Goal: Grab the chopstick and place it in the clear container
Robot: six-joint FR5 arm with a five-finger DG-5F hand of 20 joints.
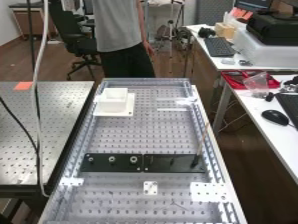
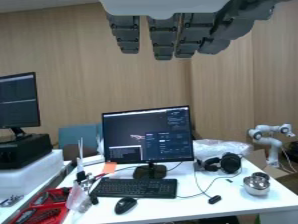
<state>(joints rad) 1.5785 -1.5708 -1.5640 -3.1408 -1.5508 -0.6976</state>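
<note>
Chopstick (image 1: 203, 140) standing near-upright, right of centre.
Its top is leaning rightward; the robot hand (image 2: 163, 38) is hanging open, empty (direction between them unclear).

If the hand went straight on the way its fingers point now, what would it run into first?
The hand appears to point toward the wood-panelled wall and the computer monitor before it; the monitor would probably come first, though depth is unclear and it might pass above.
</note>
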